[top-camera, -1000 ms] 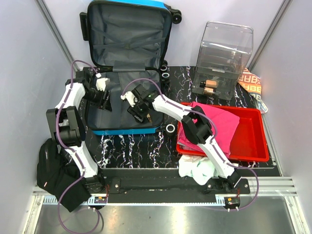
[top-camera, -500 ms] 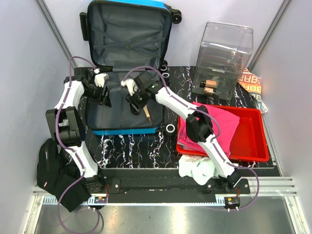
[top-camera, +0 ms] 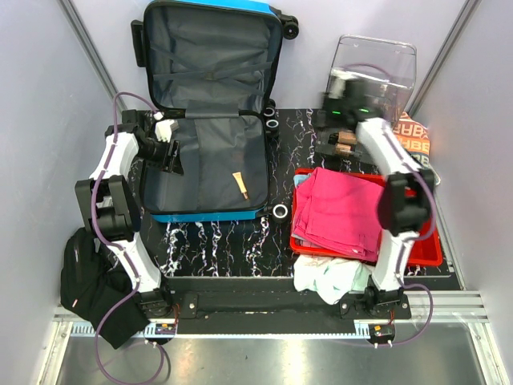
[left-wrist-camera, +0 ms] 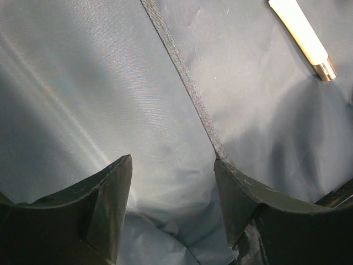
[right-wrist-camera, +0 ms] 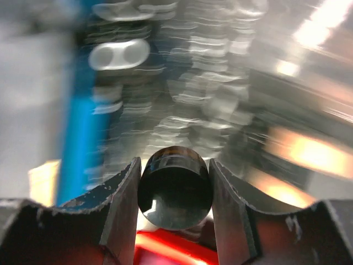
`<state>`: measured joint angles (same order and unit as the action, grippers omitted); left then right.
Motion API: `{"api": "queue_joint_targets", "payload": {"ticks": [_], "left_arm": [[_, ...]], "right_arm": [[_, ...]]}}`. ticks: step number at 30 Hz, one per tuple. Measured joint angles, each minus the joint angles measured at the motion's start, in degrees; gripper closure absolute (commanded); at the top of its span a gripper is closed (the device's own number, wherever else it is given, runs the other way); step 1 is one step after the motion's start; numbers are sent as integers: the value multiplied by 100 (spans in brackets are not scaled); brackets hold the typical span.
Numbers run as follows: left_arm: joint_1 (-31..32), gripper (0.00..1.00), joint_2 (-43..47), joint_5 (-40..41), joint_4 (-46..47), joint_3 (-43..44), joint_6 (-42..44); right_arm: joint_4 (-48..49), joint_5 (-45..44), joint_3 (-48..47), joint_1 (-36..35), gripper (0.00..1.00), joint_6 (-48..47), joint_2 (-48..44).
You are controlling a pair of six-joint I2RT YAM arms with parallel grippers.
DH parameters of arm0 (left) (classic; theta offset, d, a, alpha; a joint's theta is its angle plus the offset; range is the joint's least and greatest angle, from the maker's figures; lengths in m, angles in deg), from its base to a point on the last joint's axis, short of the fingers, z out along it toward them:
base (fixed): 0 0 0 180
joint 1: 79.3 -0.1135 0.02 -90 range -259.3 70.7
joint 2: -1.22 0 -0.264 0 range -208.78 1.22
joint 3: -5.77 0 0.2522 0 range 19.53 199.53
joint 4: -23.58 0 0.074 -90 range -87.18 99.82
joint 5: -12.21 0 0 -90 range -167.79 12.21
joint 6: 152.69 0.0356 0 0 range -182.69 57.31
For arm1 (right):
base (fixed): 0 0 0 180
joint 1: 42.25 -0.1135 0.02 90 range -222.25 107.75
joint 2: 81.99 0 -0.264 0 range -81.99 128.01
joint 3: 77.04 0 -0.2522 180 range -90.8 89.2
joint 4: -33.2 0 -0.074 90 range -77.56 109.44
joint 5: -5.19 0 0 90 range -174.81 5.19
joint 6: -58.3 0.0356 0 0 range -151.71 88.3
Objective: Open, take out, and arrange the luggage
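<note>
The left gripper (left-wrist-camera: 172, 165) has matt, scuffed black plastic fingers. Between them, the luggage (left-wrist-camera: 83, 83) lining is smooth grey cloth with a soft sheen, crossed by a woven strap (left-wrist-camera: 182, 77). A glossy black cylinder (right-wrist-camera: 174, 193) sits between the right gripper (right-wrist-camera: 172, 165) fingers.

Both arms looked the same from my screen: the left arm (top-camera: 112, 156) and right arm (top-camera: 385, 148) had white shells, black joints and a purple cable (top-camera: 119, 108) looping off each. The left gripper (left-wrist-camera: 172, 163) and right gripper (right-wrist-camera: 174, 165) had matte black wedge fingers, scuffed white at the edges.
</note>
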<state>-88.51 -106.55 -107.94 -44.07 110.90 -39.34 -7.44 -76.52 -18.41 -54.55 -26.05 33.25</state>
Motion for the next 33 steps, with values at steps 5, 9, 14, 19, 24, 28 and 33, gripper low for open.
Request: {"api": "queue_joint_targets", "payload": {"ticks": [5, 9, 14, 19, 24, 28, 33], "left_arm": [[13, 36, 0, 0, 0, 0, -76], [13, 36, 0, 0, 0, 2, -98], [13, 36, 0, 4, 2, 22, -98], [13, 36, 2, 31, -2, 22, -96], [13, 36, 2, 55, -9, 46, -94], [13, 36, 2, 63, -15, 52, -94], [13, 36, 2, 63, -20, 59, -94]], "right_arm": [[664, -898, 1716, 1349, 100, 232, -750], [756, -1132, 2031, 1574, 100, 280, -723], [1084, -1187, 1961, 1657, 100, 280, -584], [1220, -1270, 1606, 1676, 93, 280, -136], [1088, -1399, 1523, 1674, 74, 280, 20], [1043, -1519, 1523, 1674, 59, 280, 20], [920, -1639, 1526, 1676, 38, 271, 20]]}}
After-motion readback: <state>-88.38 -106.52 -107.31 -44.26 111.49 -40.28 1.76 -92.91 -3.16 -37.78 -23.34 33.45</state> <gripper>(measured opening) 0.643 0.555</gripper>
